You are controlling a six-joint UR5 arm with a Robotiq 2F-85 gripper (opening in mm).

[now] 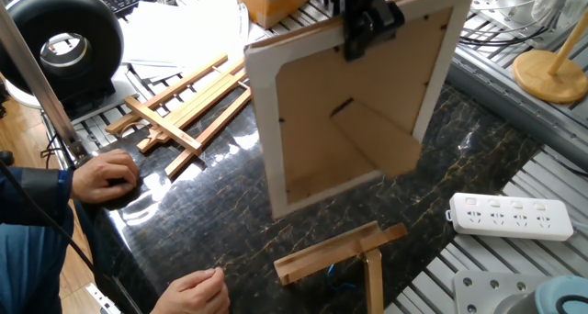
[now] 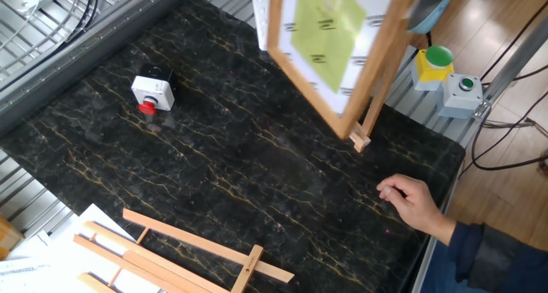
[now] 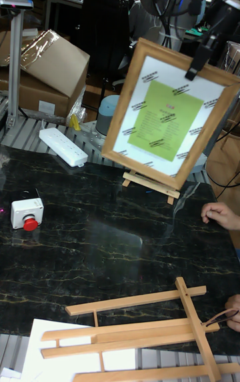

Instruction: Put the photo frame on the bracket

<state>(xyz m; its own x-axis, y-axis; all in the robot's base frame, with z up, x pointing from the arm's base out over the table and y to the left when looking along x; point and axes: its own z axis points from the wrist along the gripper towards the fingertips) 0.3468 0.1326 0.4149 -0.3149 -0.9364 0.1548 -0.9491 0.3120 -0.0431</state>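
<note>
The tool (image 1: pixel 360 31) is clamping the top edge of the photo frame (image 1: pixel 354 112), which is hanging tilted just above the bracket (image 1: pixel 344 252) on the bench (image 2: pixel 214 156) — it should be lowering slowly, bottom edge meeting the crossbar blocks squarely before letting go.

A light-wood frame (image 3: pixel 172 122) is seen, its sheet green on white. The table (image 2: pixel 214 164) is black, veined with gold.
</note>
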